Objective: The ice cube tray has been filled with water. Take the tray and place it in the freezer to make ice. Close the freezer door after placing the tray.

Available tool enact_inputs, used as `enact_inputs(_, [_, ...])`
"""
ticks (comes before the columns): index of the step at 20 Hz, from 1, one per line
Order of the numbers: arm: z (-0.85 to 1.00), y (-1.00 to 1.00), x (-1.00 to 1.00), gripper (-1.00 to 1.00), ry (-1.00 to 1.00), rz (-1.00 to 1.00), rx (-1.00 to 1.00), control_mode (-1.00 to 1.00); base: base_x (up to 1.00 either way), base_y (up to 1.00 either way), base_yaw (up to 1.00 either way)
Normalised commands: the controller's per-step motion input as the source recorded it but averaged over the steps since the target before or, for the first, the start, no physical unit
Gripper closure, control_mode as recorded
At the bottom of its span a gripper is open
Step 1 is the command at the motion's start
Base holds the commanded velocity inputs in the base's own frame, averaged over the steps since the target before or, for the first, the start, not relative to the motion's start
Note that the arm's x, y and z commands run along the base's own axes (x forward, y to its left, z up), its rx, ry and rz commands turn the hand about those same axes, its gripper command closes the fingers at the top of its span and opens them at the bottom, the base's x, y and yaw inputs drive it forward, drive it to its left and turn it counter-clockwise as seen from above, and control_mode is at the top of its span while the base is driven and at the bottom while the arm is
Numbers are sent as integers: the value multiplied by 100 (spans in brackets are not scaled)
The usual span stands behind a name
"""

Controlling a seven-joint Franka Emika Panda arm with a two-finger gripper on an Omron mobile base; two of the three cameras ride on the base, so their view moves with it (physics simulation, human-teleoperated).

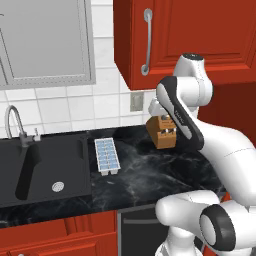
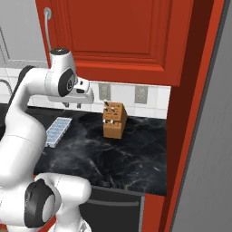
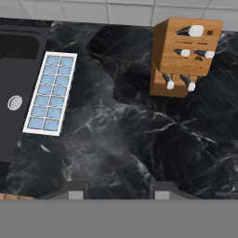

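White ice cube tray (image 3: 50,93) flat on black counter (image 3: 130,139) beside sink (image 1: 45,170). Pincer (image 3: 118,190) high above, jaws apart, empty. Approach step; next: shift over tray, descend.

Arm: my white arm rises from the base, elbow bent high, forearm reaching forward.
Wrist: turned down.
Gripper (image 3: 118,188): my fingers (image 3: 74,189) stand apart, nothing between them.

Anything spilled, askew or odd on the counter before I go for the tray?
Nothing stands out. The ice cube tray lies flat beside the sink, no water around it; the knife block stands upright.
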Motion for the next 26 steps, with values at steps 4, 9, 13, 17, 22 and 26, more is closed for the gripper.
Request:
enact_inputs(4, [-6, 1, -10, -100, 0, 0, 0, -100, 0, 0, 0])
enact_inputs(9, [-22, 26, -10, -100, 0, 0, 0, -100, 0, 0, 0])
enact_inputs(13, [-26, 34, -9, -100, 0, 0, 0, -100, 0, 0, 0])
enact_inputs(17, [-25, 31, -15, -100, 0, 0, 0, -100, 0, 0, 0])
enact_inputs(22, [-23, 23, -22, -100, 0, -1, 0, -100, 0, 0, 0])
enact_inputs(26, [-26, 11, -31, -100, 0, -5, 0, -100, 0, 0, 0])
